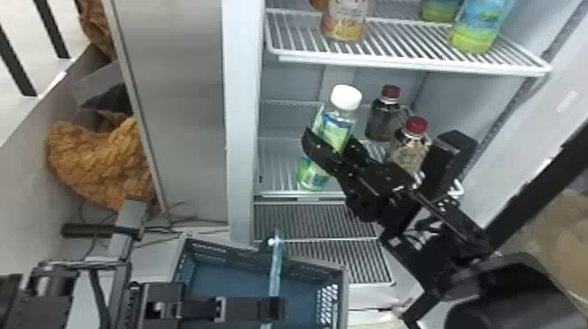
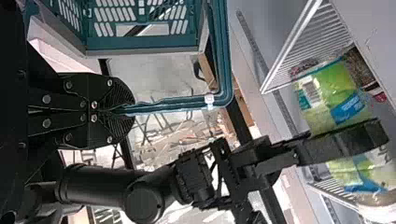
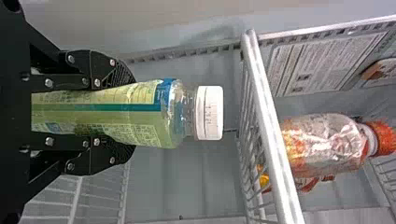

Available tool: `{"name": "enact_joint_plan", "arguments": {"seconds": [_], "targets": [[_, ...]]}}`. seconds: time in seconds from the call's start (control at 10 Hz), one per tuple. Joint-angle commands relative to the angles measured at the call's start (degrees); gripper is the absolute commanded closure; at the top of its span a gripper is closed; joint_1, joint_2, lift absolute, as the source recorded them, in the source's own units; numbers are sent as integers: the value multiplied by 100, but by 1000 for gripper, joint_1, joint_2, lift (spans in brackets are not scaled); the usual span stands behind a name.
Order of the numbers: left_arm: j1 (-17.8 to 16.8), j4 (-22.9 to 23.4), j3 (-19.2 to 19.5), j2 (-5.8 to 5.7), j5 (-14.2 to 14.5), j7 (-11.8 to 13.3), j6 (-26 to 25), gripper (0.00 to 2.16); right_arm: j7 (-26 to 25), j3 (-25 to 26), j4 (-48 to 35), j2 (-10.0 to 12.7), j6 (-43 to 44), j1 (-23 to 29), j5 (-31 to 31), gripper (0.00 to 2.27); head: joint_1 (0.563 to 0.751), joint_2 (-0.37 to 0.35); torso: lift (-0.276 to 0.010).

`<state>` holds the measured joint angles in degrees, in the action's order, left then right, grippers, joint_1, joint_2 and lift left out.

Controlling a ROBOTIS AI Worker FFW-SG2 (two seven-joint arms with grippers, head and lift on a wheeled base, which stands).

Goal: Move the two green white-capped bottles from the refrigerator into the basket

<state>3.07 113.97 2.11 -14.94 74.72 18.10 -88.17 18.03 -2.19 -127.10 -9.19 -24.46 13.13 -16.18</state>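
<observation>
From where I stand, the right gripper (image 3: 132, 115) is closed to the width of a bottle, one finger on each side of a green white-capped bottle (image 3: 140, 112). That bottle is inside the refrigerator (image 1: 241, 109), tilted, its cap projecting past the fingertips. Whether its base bears on the shelf beneath, I cannot tell.

Handling: the body appears to be thin, clear plastic under a printed sleeve — likely to give slightly if squeezed, and slippery if damp. The fill level is not legible, so the weight is uncertain; moderate is my estimate. The present hold on the labelled body looks sound; the narrow neck would be the poorer place.

Containers: the left gripper (image 2: 132, 110) is pinched shut on the handle (image 2: 173, 105) of the basket (image 1: 227, 255), which sits lower than the right gripper and to its left. The basket's blue floor is visible past the handle. Just beyond the right gripper stand two red-capped bottles (image 1: 384, 114), the nearer a collision risk on withdrawal. Above it, the upper shelf (image 1: 407, 66) carries an orange-labelled bottle (image 1: 344, 19) and two blue-green ones (image 1: 479, 24) — caps out of frame, second target unconfirmed.
</observation>
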Motion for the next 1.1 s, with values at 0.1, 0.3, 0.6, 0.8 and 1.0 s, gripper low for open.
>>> {"name": "enact_joint_plan", "arguments": {"seconds": [0.1,0.3,0.6,0.8,1.0], "targets": [[2,15,40,0,-11,0,0,1161,104,345,-895,84,-717,556,-38,883,695,-169,-263],[16,29,109,0,-23,0,0,1161,227,585,-1556,146,-1477,1021,-84,883,695,-181,-263],[2,29,143,0,-57,0,-14,1161,377,791,-2161,154,-2236,1527,-210,881,695,-189,-263],[2,29,143,-9,-69,0,-28,1161,429,825,-2274,154,-2545,1738,-312,883,695,-192,-263],[2,15,154,-17,-69,0,-28,1161,544,871,-2119,154,-2855,1738,-427,883,695,-188,-263]]}}
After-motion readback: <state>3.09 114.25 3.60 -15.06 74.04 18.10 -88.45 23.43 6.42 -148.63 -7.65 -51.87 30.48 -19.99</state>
